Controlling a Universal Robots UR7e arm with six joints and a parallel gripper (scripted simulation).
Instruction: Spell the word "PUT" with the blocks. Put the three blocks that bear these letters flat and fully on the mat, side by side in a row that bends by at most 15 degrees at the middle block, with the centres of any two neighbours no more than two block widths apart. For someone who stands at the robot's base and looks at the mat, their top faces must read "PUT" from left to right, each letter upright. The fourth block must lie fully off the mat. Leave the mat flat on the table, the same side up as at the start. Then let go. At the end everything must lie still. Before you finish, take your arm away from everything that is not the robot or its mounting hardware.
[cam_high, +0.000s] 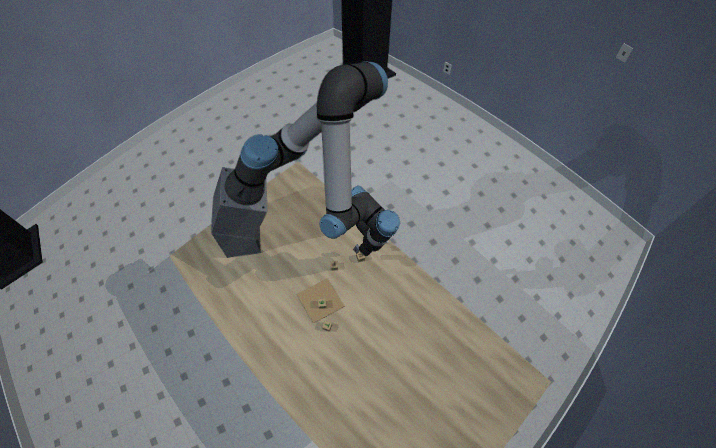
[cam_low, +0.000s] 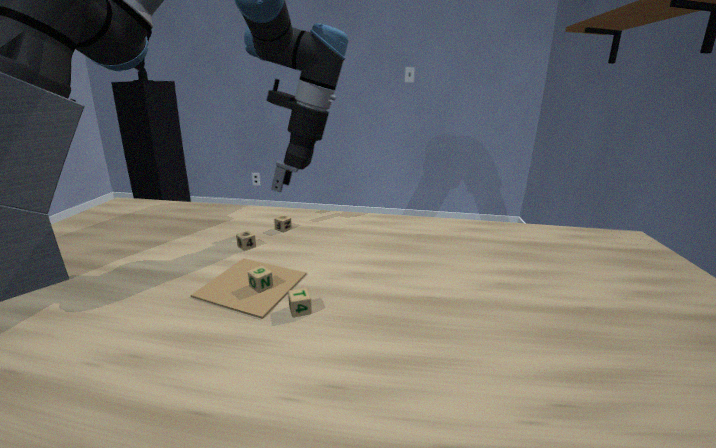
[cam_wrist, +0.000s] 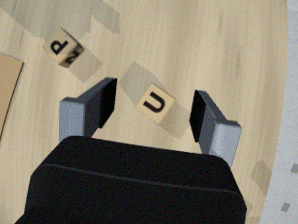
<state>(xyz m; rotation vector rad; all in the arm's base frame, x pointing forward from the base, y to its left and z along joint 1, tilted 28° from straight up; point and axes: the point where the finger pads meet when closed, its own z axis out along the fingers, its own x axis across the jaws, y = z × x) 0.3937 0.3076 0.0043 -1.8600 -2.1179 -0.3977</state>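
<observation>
My gripper (cam_low: 280, 179) is open and empty and hovers above the U block (cam_wrist: 154, 103), which lies on the table between and below my fingers. This block also shows in the exterior and top views (cam_low: 282, 223) (cam_high: 360, 256). The P block (cam_wrist: 61, 46) (cam_low: 245, 240) lies on the table a little way from it, towards the mat. The brown mat (cam_low: 248, 286) (cam_high: 319, 297) lies flat. One block (cam_low: 259, 278) sits on the mat with 9 on top and N on a side. The T block (cam_low: 299, 302) lies on the table right beside the mat's edge, T on top.
The robot's grey base (cam_high: 237, 211) stands at the table's end to the left of the blocks. A black pillar (cam_low: 150, 140) stands beyond the table's far edge. The table (cam_low: 422, 316) stretches wide to the right of the mat.
</observation>
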